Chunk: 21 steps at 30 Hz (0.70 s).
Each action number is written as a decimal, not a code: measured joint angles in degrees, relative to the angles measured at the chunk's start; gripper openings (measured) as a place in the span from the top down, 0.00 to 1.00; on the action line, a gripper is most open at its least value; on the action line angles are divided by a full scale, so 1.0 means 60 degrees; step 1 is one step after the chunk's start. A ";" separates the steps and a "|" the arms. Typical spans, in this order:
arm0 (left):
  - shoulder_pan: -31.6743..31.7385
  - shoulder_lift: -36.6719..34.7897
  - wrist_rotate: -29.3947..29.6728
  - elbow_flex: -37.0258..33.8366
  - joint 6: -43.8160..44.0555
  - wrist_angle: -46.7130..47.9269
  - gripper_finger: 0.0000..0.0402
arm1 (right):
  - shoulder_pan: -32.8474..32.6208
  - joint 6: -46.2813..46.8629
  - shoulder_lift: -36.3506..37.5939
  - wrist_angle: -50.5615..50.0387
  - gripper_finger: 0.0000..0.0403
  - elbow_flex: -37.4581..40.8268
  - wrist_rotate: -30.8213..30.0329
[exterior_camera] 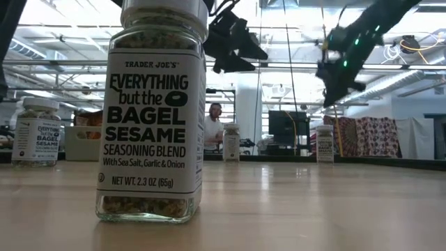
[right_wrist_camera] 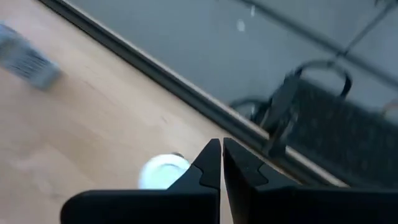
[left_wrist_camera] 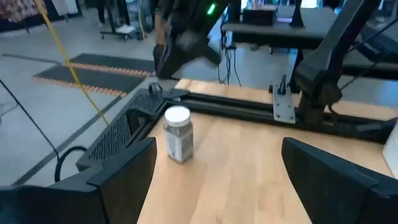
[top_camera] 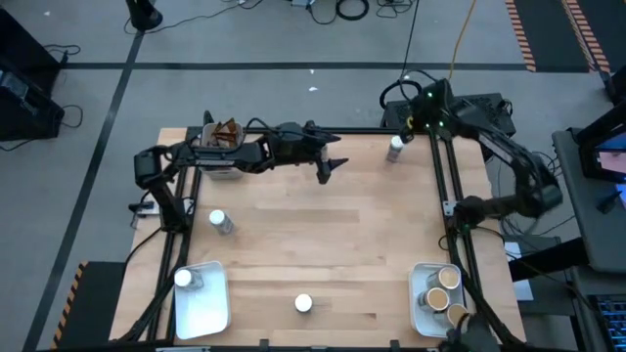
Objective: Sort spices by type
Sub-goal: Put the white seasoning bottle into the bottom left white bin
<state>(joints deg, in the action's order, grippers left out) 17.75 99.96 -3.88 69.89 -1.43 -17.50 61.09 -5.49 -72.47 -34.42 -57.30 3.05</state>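
Four white-lidded glass seasoning jars stand loose on the pale wooden table. Nearest the front edge, one upright white-lidded jar stands between two white rectangular trays. The front left tray holds another white-lidded jar at its corner, and the front right tray holds three tan-lidded jars, packed close together. Farther back on the left, a white-lidded jar stands upright on the bare wood, well apart from the others.

At the back left, a third white tray carries dark brown crinkly sachets. The left gripper hangs above the table just beyond that tray, near the back middle, its jaws spread wide and holding nothing. Its wrist view looks past the spread fingers at the last white-lidded jar, upright near the back right corner beside the black frame rail.

The right gripper hovers right over that corner jar, its jaws pressed together and empty.
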 joint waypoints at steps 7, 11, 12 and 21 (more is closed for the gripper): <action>-0.0465 0.0836 -0.0008 -0.0012 0.0105 -0.0530 0.13 | 0.0757 -0.0428 -0.2174 -0.0052 1.00 -0.0280 0.0300; -0.0533 0.1137 0.0011 -0.0007 0.0137 -0.0739 0.13 | 0.0756 -0.0583 -0.2810 -0.0033 1.00 -0.0280 0.0302; -0.0550 0.1202 0.0011 -0.0007 0.0154 -0.0735 0.13 | 0.0756 -0.0618 -0.2927 -0.0032 1.00 -0.0280 0.0306; -0.0604 0.1456 0.0011 -0.0011 0.0169 -0.0758 0.13 | 0.0507 -0.0584 -0.3264 -0.0030 1.00 -0.0284 0.0490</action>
<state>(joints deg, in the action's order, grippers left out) 14.12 108.70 -3.81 69.82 -0.42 -22.05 64.13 -9.00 -92.05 -34.60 -59.00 5.99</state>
